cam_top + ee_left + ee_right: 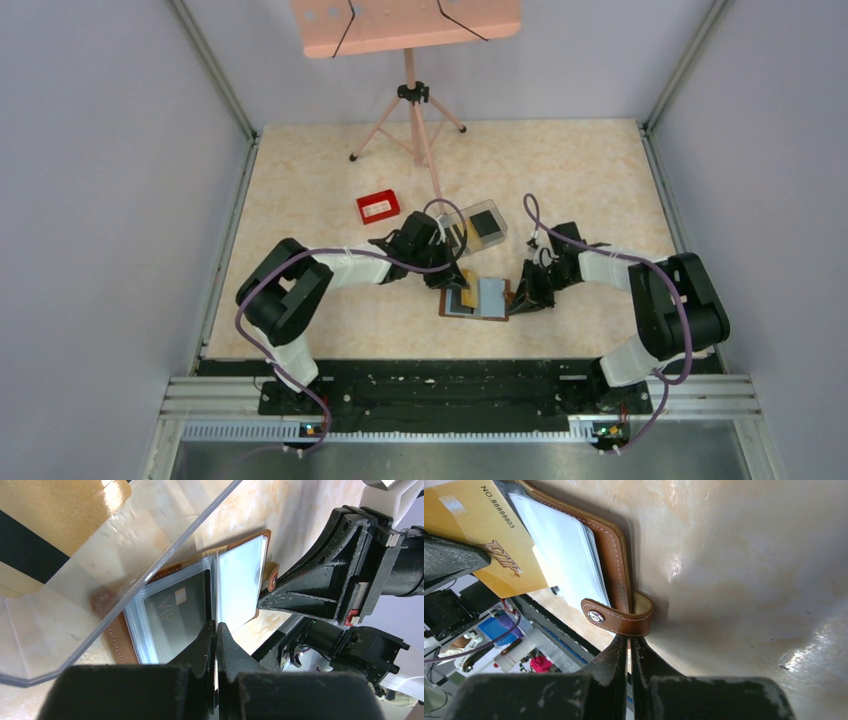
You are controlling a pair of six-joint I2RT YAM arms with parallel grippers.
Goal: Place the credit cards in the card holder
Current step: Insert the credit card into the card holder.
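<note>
The brown leather card holder [487, 300] lies open on the table, its clear sleeves up. It also shows in the left wrist view [120, 637] and the right wrist view [616, 555]. A black card [175, 611] sits in one sleeve. My left gripper [449, 274] [216, 626] is shut on a tan-yellow card [489, 535], held on edge over the holder's middle fold. My right gripper [522, 296] [629, 640] is shut at the holder's snap strap [619, 617] on its right edge; the strap hides the fingertips.
A clear plastic box [470, 236] with a black card [484, 222] in it stands just behind the holder, close above my left gripper [125, 545]. A small red tray [378, 206] lies to the left of it. A pink tripod stand [412, 120] stands at the back.
</note>
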